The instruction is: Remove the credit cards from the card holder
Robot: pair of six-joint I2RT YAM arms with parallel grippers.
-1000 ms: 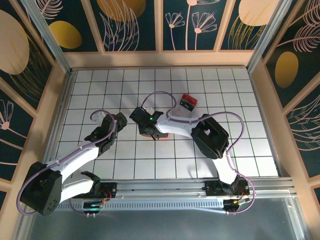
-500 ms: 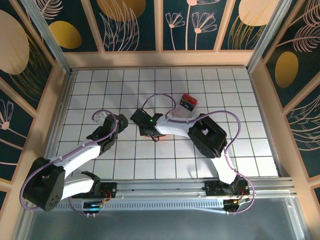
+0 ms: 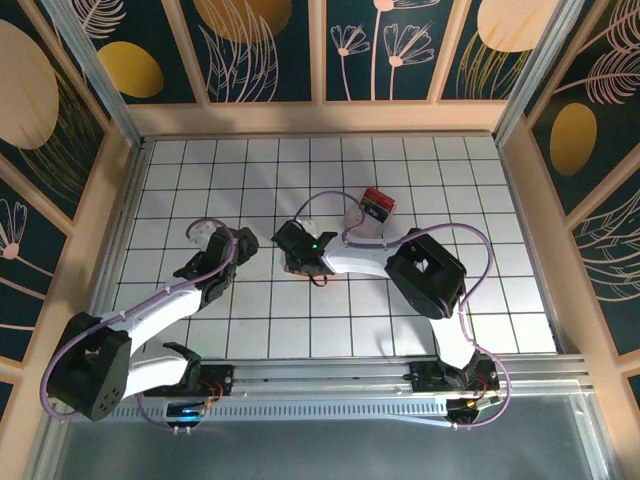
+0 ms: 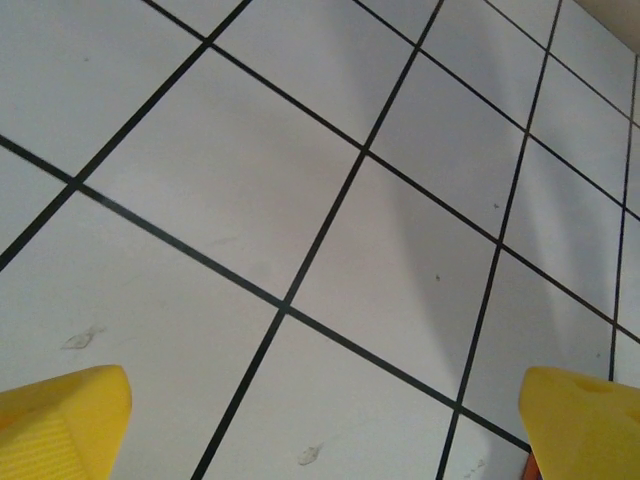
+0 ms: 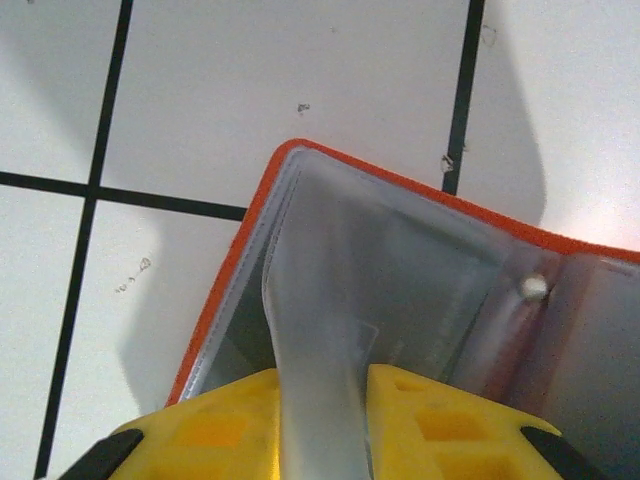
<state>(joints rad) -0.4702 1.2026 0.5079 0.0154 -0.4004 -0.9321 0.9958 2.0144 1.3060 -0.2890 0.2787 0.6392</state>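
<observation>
1. My right gripper (image 5: 322, 425): fingers closing around a grey inner leaf of the card holder (image 5: 420, 260).
2. Card holder: lying open on the tiled table (image 5: 250, 80), near its middle.
3. My left gripper (image 4: 325, 415): fingers wide apart over bare tile, holding nothing.

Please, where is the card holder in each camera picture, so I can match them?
Right wrist: card holder, open, lower centre to right edge; right hand is closing around its clear flap.
Top external: mid-table, under that hand.
Left wrist: bare tiles between fingers of the open left hand.
Shared landmark: black grid lines on white tiles.
</observation>
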